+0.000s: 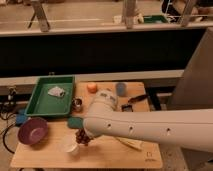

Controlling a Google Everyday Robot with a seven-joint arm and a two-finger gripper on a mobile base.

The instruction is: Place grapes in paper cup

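Observation:
The dark purple-red grapes hang at the tip of my arm, just right of the white paper cup and at its rim. The cup stands upright near the table's front left. My gripper is mostly hidden behind my white arm, which crosses the view from the right. It is shut on the grapes and holds them well above the table.
A purple bowl sits left of the cup. A green tray holding a crumpled wrapper is at the back left. A shiny metal cup, a teal sponge, an orange fruit and a blue-grey cup stand behind my arm.

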